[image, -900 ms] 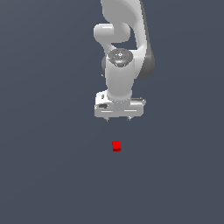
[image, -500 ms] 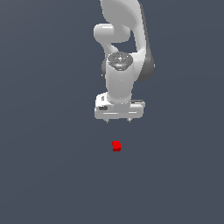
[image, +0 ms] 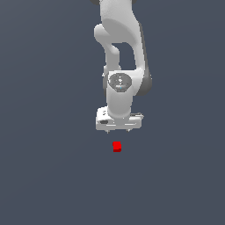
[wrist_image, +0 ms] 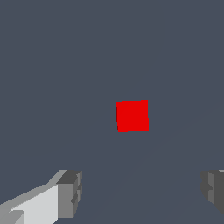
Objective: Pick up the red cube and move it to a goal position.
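We are looking at a flat, dark grey-blue table [image: 48,176] that is filling both views. Over it the white Panda arm [image: 121,52] is reaching down from the top of the exterior view, its wrist pointing straight down. At the end of the arm the claw [image: 118,130] is hanging above the table with its two grey fingers [wrist_image: 70,192] standing wide apart, gripping nothing. The red cube [image: 117,146] is lying on the table near the claw and just under it in the exterior view, not touching it. In the wrist view we are seeing the cube [wrist_image: 132,115] square-on, clear of both fingers and framed between them.
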`<control>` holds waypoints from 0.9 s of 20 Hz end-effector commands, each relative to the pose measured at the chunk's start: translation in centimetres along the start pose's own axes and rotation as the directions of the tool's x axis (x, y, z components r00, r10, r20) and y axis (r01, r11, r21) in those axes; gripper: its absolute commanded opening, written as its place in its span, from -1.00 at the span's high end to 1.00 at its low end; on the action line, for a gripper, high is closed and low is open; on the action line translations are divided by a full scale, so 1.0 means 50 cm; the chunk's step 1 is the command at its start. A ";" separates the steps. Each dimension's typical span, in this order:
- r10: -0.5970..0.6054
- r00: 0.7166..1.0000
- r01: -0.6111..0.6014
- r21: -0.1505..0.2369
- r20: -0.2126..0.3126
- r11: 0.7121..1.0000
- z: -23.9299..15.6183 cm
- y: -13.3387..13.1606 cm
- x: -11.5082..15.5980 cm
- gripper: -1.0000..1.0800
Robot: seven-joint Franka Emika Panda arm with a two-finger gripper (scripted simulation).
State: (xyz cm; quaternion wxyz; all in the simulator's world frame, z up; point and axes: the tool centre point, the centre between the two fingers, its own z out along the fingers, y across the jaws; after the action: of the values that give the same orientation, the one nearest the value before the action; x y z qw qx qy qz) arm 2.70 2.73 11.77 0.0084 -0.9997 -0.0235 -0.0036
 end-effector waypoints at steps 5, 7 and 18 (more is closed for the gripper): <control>-0.023 1.000 0.023 -0.008 0.004 1.000 0.102 0.007 0.039 -0.92; -0.029 1.000 0.029 -0.011 0.005 1.000 0.126 0.009 0.049 -0.92; -0.044 0.999 0.045 -0.016 0.008 0.999 0.195 0.014 0.080 -0.92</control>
State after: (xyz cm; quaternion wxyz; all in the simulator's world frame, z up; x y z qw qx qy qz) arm 6.64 2.37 2.23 0.0003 -0.9990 -0.0451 0.0004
